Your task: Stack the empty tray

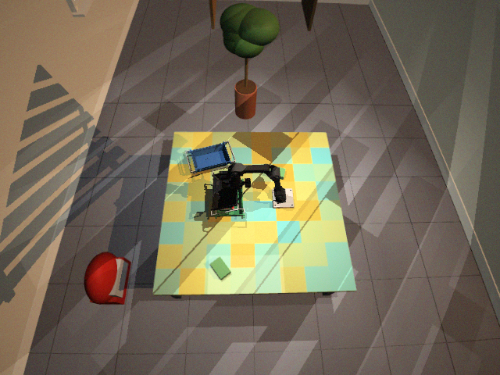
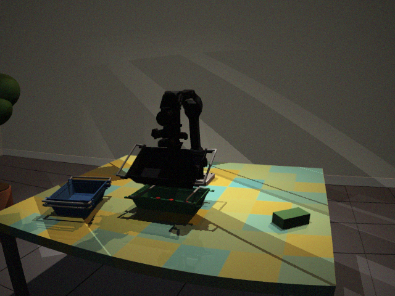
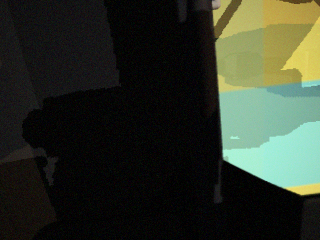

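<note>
The loaded green tray (image 1: 242, 209) (image 2: 172, 206) stands on the table with a few red blocks showing inside. In the exterior view its wire bars (image 2: 193, 194) (image 2: 148, 190) appear to lie in over its top near the ends. The empty black tray (image 1: 226, 199) (image 2: 181, 165) hangs above it, tilted, its open side towards the exterior camera, its own wire bars (image 2: 127, 160) (image 2: 212, 162) at its ends. My gripper (image 2: 170, 147) is shut on the black tray's far upper edge. The fingertips are too dark to make out, and the wrist view is mostly black. Contact between the trays cannot be told.
A blue tray (image 1: 208, 159) (image 2: 99, 198) with wire bars stands beside the green one. A green block (image 1: 219, 267) (image 2: 291, 217) lies farther off on the table. The arm's white base plate (image 1: 288, 202) is on the other side.
</note>
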Controlling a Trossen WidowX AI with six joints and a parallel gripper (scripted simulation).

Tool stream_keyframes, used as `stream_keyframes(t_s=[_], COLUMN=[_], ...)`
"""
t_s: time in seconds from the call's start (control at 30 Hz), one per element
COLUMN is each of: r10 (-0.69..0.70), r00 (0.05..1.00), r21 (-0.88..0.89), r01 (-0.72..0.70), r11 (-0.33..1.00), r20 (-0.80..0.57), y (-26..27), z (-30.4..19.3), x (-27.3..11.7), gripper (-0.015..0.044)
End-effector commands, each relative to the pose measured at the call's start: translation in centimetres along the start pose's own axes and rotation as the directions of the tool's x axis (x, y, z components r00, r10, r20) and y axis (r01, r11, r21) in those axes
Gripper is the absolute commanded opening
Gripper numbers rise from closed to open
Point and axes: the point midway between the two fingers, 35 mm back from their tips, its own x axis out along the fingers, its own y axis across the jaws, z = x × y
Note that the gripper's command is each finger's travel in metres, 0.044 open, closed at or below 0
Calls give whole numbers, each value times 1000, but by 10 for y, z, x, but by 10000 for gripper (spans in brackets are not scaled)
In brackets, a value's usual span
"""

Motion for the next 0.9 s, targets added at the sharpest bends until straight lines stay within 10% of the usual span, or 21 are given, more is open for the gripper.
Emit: stream_keyframes(t_s=[0.0, 0.87], r10=[20, 20], r00=[1000, 1000], r21=[-2, -2], r01=[-20, -20], r11=[1000, 1000], r20=[-4, -4], y=[1, 2], z=[-1, 0], x=[-4, 27], gripper=[0, 0])
